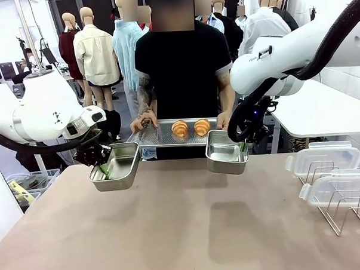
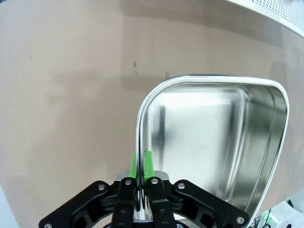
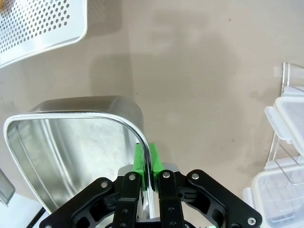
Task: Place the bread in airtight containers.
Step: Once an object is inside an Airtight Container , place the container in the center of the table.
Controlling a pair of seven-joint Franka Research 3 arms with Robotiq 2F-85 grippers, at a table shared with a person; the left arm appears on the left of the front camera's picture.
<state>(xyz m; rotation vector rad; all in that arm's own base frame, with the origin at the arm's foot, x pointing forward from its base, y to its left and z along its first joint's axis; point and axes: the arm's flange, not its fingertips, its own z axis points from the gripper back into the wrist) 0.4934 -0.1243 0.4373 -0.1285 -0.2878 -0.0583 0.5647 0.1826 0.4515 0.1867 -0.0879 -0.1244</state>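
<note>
two empty steel tins hanging above the table (image 1: 173, 243), left gripper (image 1: 101, 166) pinching the left tin (image 1: 118, 167) by its rim, right gripper (image 1: 243, 146) clamping the right tin (image 1: 225, 153) likewise, two croissants (image 1: 180, 128) (image 1: 202, 127) sitting on the perforated tray (image 1: 151, 135) a person is holding behind, two clear lids (image 1: 324, 157) (image 1: 342, 187) resting on the wire rack (image 1: 346, 216)
</note>
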